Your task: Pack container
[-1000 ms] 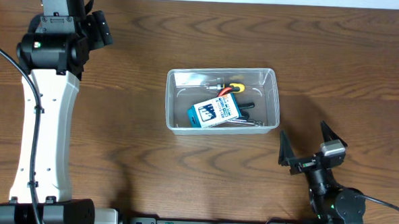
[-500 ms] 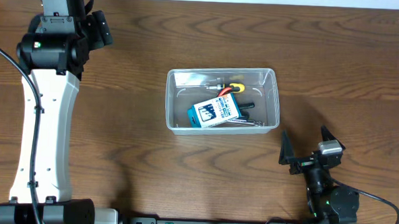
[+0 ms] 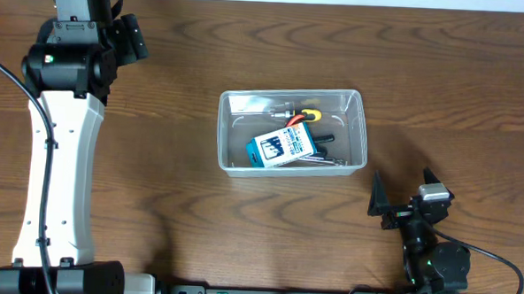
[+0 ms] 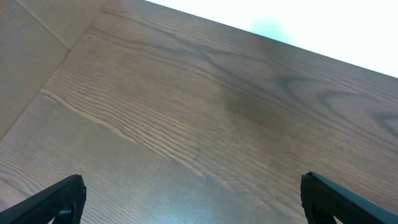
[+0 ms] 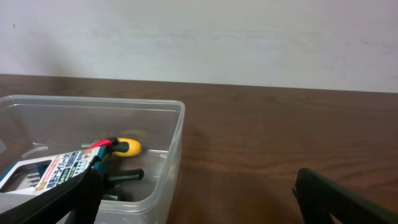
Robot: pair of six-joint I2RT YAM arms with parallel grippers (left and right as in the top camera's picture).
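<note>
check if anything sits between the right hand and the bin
Nothing visible does. The right hand is open and sits just off the near right corner of the bin. Only bare table lies between them, and the right wrist view shows the bin's wall with nothing in front of it.

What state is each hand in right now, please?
Left hand: open, holding nothing.
Right hand: open, holding nothing.
</note>
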